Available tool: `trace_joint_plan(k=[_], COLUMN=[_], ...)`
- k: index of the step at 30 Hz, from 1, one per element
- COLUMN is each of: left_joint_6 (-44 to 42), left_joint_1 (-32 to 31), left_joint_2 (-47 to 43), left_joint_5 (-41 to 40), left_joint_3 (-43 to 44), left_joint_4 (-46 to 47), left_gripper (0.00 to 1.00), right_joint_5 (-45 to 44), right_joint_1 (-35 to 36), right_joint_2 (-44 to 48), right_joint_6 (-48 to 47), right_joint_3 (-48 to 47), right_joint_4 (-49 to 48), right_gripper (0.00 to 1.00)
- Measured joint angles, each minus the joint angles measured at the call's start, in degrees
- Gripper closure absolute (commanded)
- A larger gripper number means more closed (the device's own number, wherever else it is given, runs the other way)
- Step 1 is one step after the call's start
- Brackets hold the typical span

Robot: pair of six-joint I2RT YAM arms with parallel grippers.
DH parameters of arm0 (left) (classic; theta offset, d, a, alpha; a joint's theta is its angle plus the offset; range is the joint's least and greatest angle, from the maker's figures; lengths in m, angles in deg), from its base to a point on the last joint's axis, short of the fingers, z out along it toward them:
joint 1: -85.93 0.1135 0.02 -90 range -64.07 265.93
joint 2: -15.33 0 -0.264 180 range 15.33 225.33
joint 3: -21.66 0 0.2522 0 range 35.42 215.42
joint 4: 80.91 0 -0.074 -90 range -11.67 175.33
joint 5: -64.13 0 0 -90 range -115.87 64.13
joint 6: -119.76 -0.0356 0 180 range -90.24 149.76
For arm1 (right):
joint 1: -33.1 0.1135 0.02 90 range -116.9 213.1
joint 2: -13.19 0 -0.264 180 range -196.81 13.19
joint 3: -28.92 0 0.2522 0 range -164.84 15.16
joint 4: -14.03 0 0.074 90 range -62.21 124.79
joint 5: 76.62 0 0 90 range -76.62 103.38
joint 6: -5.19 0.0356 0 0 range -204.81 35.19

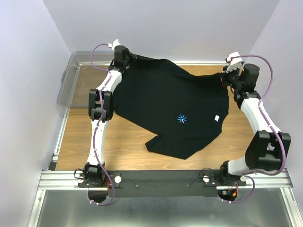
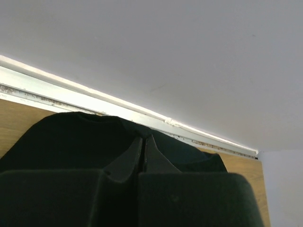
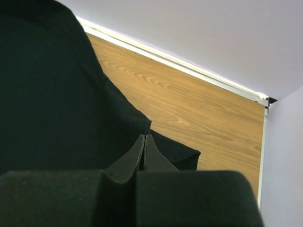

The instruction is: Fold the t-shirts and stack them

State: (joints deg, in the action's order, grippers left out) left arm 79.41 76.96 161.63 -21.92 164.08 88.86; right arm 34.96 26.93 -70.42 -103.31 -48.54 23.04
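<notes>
One black t-shirt (image 1: 165, 104) lies spread on the wooden table, with a small blue star print and a white tag on it. Its far edge is stretched between my two grippers. My left gripper (image 1: 124, 57) is at the shirt's far left corner, shut on the cloth. In the left wrist view the closed gripper (image 2: 143, 138) pinches the black cloth (image 2: 71, 137) near the back rail. My right gripper (image 1: 232, 75) is at the far right corner, shut on the shirt's edge. In the right wrist view the closed gripper (image 3: 144, 136) grips the cloth (image 3: 47, 94).
A clear plastic bin (image 1: 71, 75) stands at the far left beside the table. A white rail (image 2: 94, 97) runs along the back edge below the wall. Bare wood (image 3: 199, 118) shows to the right of the shirt and at the near left (image 1: 80, 137).
</notes>
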Motion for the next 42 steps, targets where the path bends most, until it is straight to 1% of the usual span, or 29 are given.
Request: trace_joint_plan(k=[15,26,35,42], left_joint_6=[4.79,6.58,7.41,7.5], left_joint_1=[0.9,2.12,2.45,2.75], left_joint_2=[2.91,3.65,3.67,3.72], left_joint_5=[-0.48,-0.48,-0.42,-0.33], left_joint_3=[2.89,2.89,2.89,2.89], left_joint_4=[1.16,1.49,1.62,1.97], left_gripper=[1.0,1.0,1.0,1.0], right_joint_5=[4.39,5.73,7.32,9.92], right_joint_1=[0.0,0.0,0.0,0.0], right_joint_2=[7.58,16.57,19.19,19.67], right_joint_6=[-0.04,-1.97,-2.67,-3.06], right_joint_3=[7.76,13.99,16.94,17.4], right_joint_4=[0.22,1.81,4.04,6.38], right_gripper=[0.99,1.0,0.99,0.99])
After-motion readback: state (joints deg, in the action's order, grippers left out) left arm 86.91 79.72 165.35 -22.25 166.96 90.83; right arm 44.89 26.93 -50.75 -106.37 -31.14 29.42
